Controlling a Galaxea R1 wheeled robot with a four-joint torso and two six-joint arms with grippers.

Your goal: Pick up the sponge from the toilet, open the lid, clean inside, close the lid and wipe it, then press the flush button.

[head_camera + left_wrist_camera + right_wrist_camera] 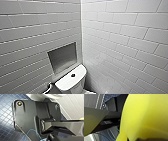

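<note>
The toilet's white tank (71, 81) stands in the tiled corner at the bottom of the head view, with the dark round flush button (73, 75) on its flat top. The lid is hidden. The bright yellow sponge (146, 116) looms right in front of the right wrist camera, and my right gripper is shut on it. In the left wrist view a white curved part of the toilet (52, 95) lies past the robot's dark plate. My left gripper is shut with nothing in it.
White tiled walls meet in the corner behind the tank. A grey recessed niche (62, 58) is set in the left wall above the tank. Dark blue floor tiles (6, 119) lie beneath the left arm. A dark object (48, 88) sits beside the tank.
</note>
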